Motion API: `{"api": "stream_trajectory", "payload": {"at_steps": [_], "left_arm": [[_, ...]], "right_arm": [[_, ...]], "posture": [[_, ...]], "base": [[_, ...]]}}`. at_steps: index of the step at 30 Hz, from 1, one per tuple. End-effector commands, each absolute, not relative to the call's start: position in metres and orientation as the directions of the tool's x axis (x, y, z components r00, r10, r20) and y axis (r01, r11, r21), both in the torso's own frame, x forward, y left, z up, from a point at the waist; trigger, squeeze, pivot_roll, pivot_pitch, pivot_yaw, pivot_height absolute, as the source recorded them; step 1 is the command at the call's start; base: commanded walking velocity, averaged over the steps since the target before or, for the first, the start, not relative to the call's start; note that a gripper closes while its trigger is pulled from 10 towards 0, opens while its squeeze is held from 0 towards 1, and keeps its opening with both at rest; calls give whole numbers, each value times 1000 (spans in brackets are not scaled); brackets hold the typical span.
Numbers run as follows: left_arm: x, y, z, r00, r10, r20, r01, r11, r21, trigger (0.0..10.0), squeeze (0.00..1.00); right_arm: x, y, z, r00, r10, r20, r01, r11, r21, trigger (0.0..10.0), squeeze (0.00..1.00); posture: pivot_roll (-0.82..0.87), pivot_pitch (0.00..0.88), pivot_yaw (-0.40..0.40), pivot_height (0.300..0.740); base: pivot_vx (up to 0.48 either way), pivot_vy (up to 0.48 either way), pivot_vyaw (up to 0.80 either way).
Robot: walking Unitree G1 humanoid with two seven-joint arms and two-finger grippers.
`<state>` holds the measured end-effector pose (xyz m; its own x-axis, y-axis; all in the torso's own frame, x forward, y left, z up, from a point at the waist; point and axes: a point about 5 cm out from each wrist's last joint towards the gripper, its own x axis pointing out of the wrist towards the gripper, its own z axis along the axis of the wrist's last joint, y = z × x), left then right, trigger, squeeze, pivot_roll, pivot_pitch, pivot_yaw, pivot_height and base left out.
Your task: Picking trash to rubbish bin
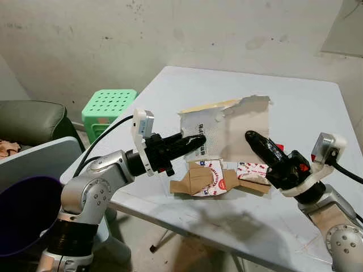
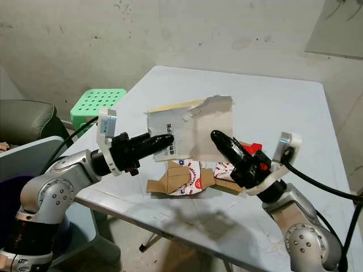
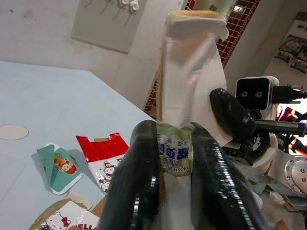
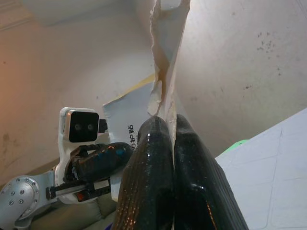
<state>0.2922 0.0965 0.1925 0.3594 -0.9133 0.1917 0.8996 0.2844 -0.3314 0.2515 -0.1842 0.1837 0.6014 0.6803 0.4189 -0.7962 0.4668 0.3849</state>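
Both arms are raised over the pale surface [image 1: 295, 107], reaching toward each other from opposite sides. The left hand [image 1: 195, 143] points inward with its fingers [image 3: 139, 182] pinching the left edge of a torn sheet of packaging [image 1: 227, 127], held up clear of the surface. The right hand [image 1: 253, 139] angles up from the other side, its fingers [image 4: 148, 158] pressed together on the sheet's opposite edge. Beneath the lifted sheet, flattened cardboard wrappers [image 1: 207, 178] with red and white print lie on the surface, partly hidden behind the right hand. The print on the sheet is too small to read. A dark bin [image 1: 25, 212] sits at the robot's lower left, cut off by the frame edge, with a green stool [image 1: 108, 105] beyond.
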Motion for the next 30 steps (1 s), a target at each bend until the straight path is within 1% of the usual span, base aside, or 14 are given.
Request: {"api": "stream_trajectory", "payload": {"at_steps": [1,14,15,18,19,28,30], "left_arm": [[291,101,198,358,-912,200,906,287,-311,0,0],[290,102,199,358,-911,204,906,286,-312,0,0],[291,103,199,363,-909,203,905,292,-311,0,0],[291,103,199,365,-909,203,904,294,-311,0,0],[291,103,199,366,-908,205,904,294,-310,0,0],[292,104,200,376,-902,212,901,303,-310,0,0],[293,105,200,384,-899,210,899,311,-310,0,0]], "right_arm": [[249,-181,191,565,700,436,-823,444,355,10000,0],[247,-180,191,550,708,443,-833,422,359,10000,0],[246,-179,191,538,713,450,-839,401,367,10000,161],[246,-179,191,533,715,453,-842,393,370,10000,161],[246,-179,190,531,714,457,-842,387,376,10000,1000],[245,-180,189,534,715,451,-840,389,379,10000,1000],[246,-181,188,545,712,443,-834,404,377,10000,1000]], "posture": [[4,12,75,740],[8,11,74,740],[8,11,74,740],[8,11,74,740],[9,10,73,740],[9,10,72,740],[9,10,72,740]], "base": [[0,0,0],[0,0,0],[0,0,0],[0,0,0],[0,0,0],[0,0,0],[0,0,0]]}}
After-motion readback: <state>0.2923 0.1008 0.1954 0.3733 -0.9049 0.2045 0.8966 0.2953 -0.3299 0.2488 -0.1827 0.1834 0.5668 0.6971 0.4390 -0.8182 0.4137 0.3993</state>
